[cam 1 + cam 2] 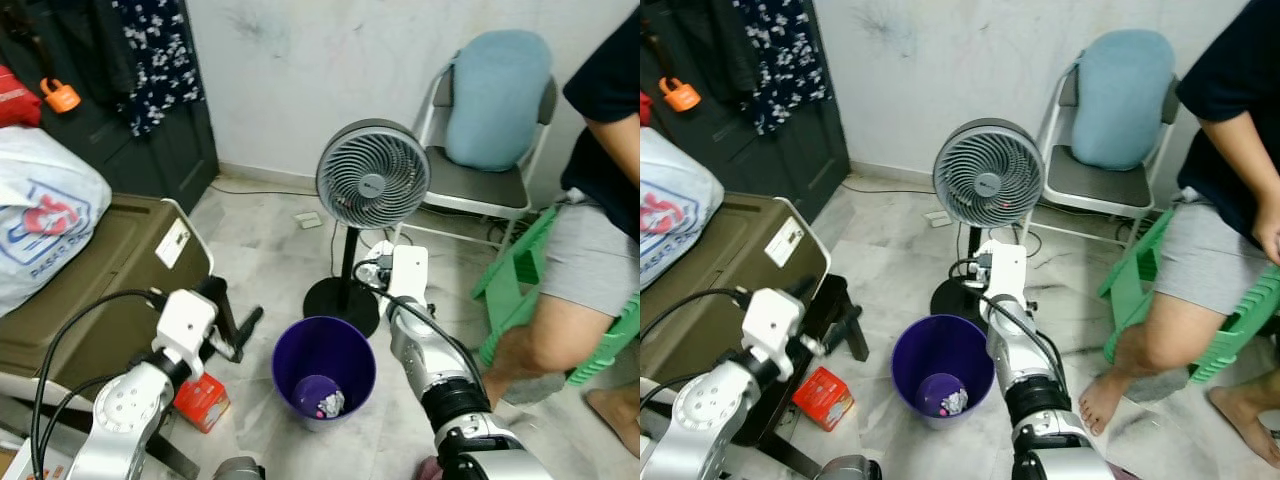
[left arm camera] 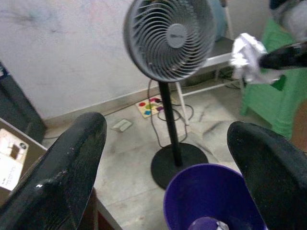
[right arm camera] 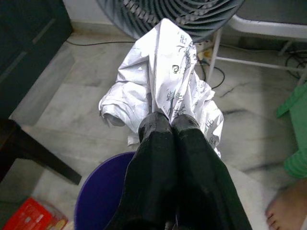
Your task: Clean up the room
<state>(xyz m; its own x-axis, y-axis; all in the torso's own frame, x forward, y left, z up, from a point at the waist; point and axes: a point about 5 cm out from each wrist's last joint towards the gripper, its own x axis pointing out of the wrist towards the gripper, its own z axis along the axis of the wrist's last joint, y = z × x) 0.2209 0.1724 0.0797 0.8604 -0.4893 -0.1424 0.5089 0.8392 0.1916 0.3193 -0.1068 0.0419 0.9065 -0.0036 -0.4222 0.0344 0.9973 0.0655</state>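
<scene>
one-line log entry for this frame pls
right gripper: shut on crumpled white printed paper, above round purple plastic bin | left gripper: open, empty, beside bin

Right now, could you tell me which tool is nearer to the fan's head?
Right. The right tool, shut on crumpled paper, is just below the fan head; the left tool sits beside the purple bin.

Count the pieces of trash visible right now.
3: crumpled paper pinched in the right gripper above the purple bin; a white scrap inside the bin; a red box on the floor beside it. Others may be hidden.
</scene>
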